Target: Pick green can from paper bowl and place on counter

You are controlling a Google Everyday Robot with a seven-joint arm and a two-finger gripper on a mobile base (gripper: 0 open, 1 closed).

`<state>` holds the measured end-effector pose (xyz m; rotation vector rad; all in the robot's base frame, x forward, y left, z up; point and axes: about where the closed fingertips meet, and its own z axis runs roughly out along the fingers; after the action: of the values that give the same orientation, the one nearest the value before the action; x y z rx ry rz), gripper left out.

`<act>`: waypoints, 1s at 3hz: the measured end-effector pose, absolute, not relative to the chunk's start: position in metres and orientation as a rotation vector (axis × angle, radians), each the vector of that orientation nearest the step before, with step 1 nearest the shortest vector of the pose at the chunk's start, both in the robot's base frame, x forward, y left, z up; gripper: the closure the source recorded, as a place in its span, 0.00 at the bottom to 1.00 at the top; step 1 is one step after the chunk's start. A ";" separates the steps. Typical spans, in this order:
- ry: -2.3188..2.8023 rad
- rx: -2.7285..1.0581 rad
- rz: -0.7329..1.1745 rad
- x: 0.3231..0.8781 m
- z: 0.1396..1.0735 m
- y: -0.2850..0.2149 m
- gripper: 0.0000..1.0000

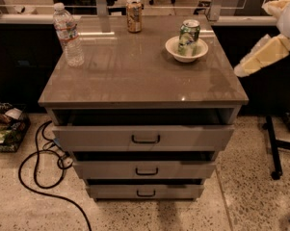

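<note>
While three grey drawers [144, 138] stand pulled partly out at the front, the glossy tabletop [135, 76] above them carries two cans, a bottle and a bowl. Off its right edge, the pale claw [245, 67] hangs in the air, well apart from the green can; it is fully open. Further back, the green can [188, 36] sits slightly tilted inside the paper bowl [171, 45]. A water bottle [67, 35] stands far left, an orange-tan can [134, 15] at the rear edge.
</note>
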<state>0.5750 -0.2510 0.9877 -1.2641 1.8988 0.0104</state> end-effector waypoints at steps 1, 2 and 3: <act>1.806 -1.006 0.187 0.631 0.978 -0.247 0.00; 1.767 -0.847 0.321 0.672 0.968 -0.236 0.00; 1.718 -0.837 0.351 0.697 0.966 -0.222 0.00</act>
<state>0.6974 -0.2220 0.9662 -0.8373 1.7185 0.3512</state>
